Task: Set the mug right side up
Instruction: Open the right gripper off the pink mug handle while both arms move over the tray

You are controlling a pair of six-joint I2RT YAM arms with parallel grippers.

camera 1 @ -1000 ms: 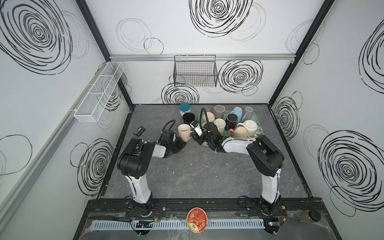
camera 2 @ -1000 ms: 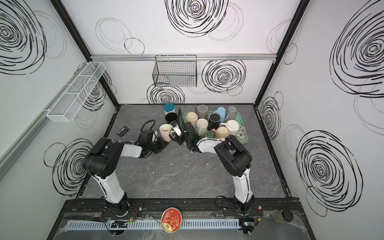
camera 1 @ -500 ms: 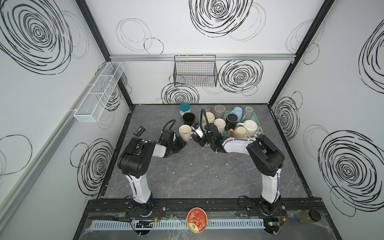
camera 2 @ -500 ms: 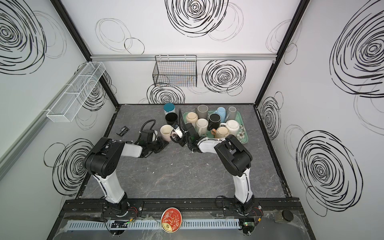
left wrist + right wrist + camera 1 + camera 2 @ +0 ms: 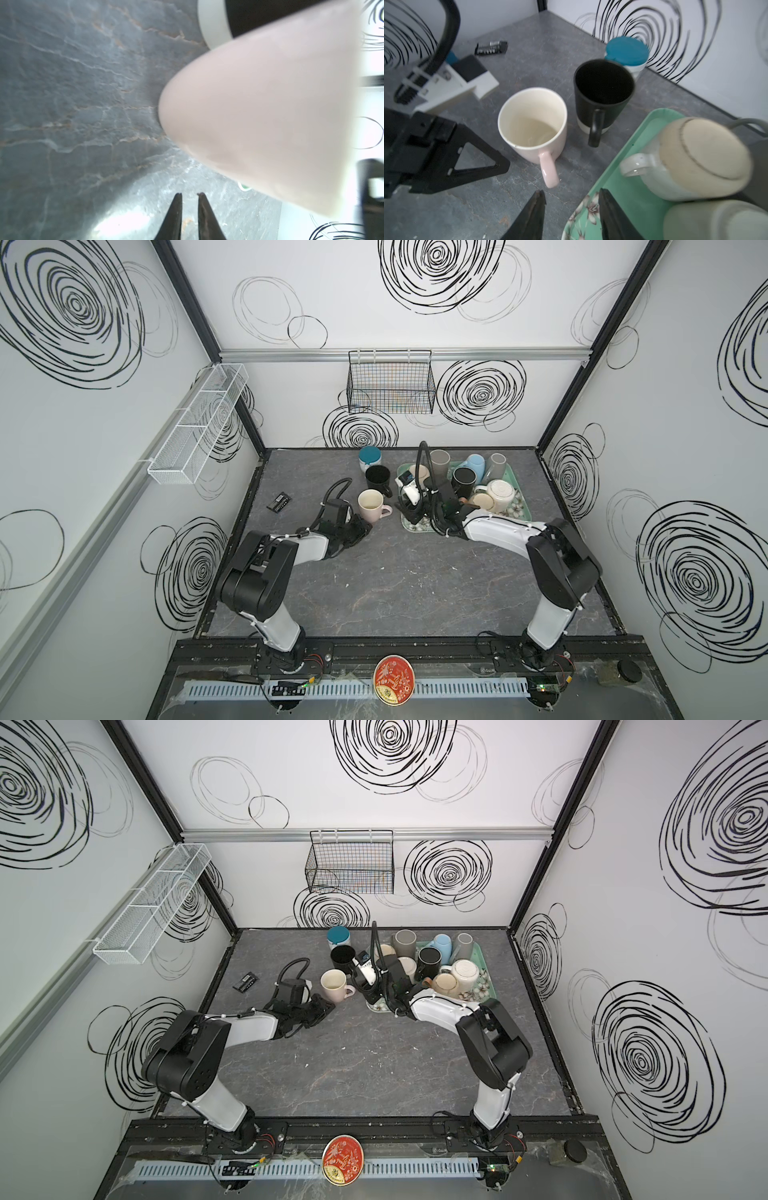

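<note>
Right claw [image 5: 571,192] near upright, mouth-up mug [image 5: 532,124]

Left wrist view: renders the mug [image 5: 259,124] as a close blur, handle out of sight. Hides most of the black mug [image 5: 214,20] behind it. Shows only the tips of the left gripper [image 5: 189,196]; cuts off the rest at the frame edge.

Right wrist view: cuts off the right gripper [image 5: 572,197] behind its tips, the tray [image 5: 618,166] at two edges and a pale mug [image 5: 716,220] in one corner. Blurs the beige mug [image 5: 691,158].

Both top views: too dark at both grippers to tell the jaw gaps. Too small to identify: black item [image 5: 279,502] on the table [image 5: 395,593]. Hides parts of the tray mugs [image 5: 463,480] behind the right arm [image 5: 494,531].
</note>
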